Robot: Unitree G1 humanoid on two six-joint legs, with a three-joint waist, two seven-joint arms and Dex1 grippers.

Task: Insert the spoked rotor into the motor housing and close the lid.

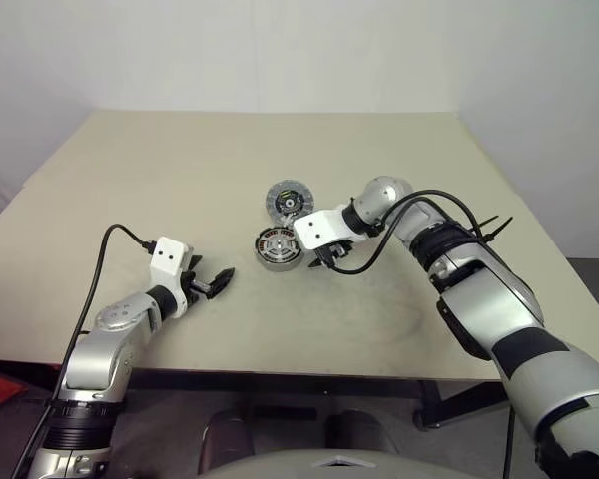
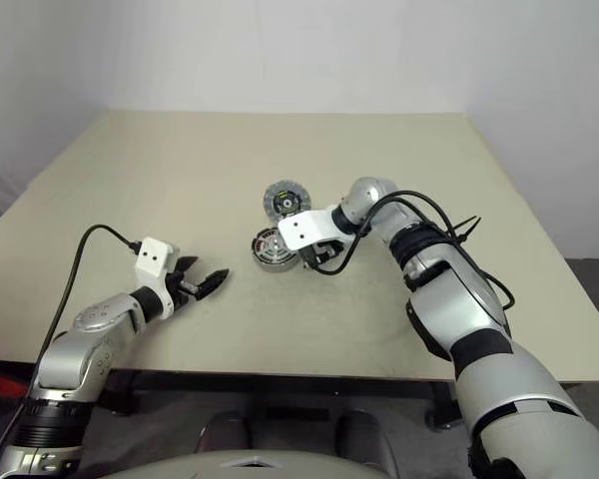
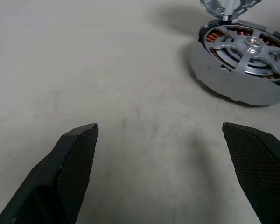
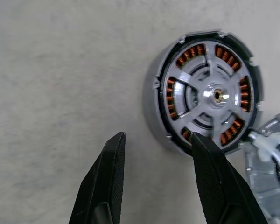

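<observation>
**Hovering beside the loaded housing**

Standing part-spread and empty, the right gripper [image 4: 156, 179] hangs beside the motor housing [image 4: 206, 95], where the spoked rotor [image 4: 213, 83] apparently sits. The lid [image 1: 289, 200] stands open just behind, likely next. Left gripper [image 3: 161, 163] waits spread wide, well apart.

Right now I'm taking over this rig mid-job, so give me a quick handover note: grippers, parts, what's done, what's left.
Left gripper: open, empty, low over the beige table, apart from the parts.
Right gripper: open, empty, one finger overlapping the rim of the round silver-grey motor housing with copper windings.
The dark-rimmed, silver-spoked rotor already sits in the housing.
The flat ribbed grey lid stands tilted open at the far edge of the housing.
Left: close the lid.
</observation>
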